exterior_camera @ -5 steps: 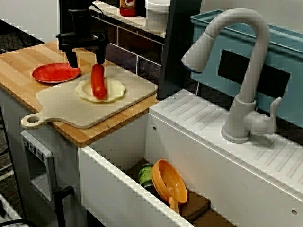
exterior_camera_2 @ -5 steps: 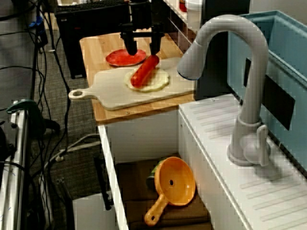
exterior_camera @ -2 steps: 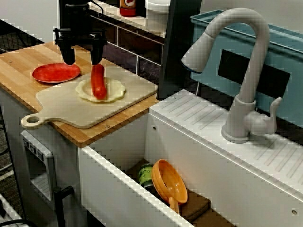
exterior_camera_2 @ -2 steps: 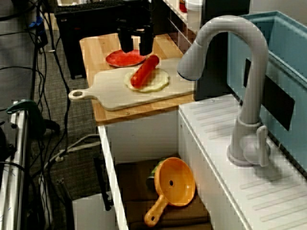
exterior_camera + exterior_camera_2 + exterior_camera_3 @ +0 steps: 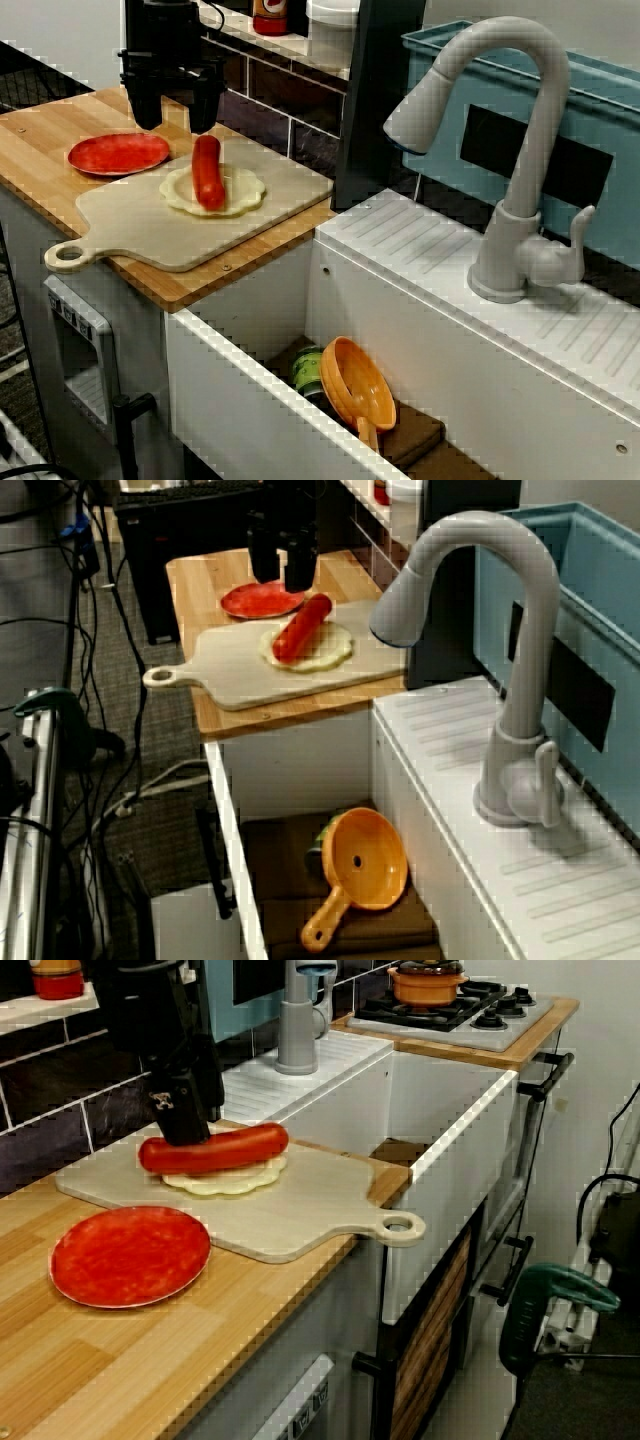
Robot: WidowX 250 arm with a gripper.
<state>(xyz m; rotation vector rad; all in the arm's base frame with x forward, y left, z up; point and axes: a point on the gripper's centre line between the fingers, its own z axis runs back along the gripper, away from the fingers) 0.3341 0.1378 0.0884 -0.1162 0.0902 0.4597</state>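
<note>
In the view across the sink, black claw point(image 5: 176, 112) at the upper left of the frame, fingers spread apart with nothing between them, hanging a little above the surface point(image 5: 40, 135). Just below it and slightly toward the right of the frame, the sausage point(image 5: 208, 172), lying on a pale scalloped plate point(image 5: 245, 190) on the cutting board point(image 5: 150, 235). Long axis of the sausage close to vertical in this frame, far end pointing up at the finger nearer the right of the frame, near end toward the lower edge. Gap between the fingers set roughly crosswise to that axis, but centred left of the sausage, over the edge of the red plate point(image 5: 118, 154) beside the board. In the view over the faucet, same axis slanting from lower left to upper right, claw off toward the upper left, clearly apart from the sausage. In the view along the surface, sausage stretched left to right, claw at its left end and in front of it; contact there not possible to judge from that angle.
</note>
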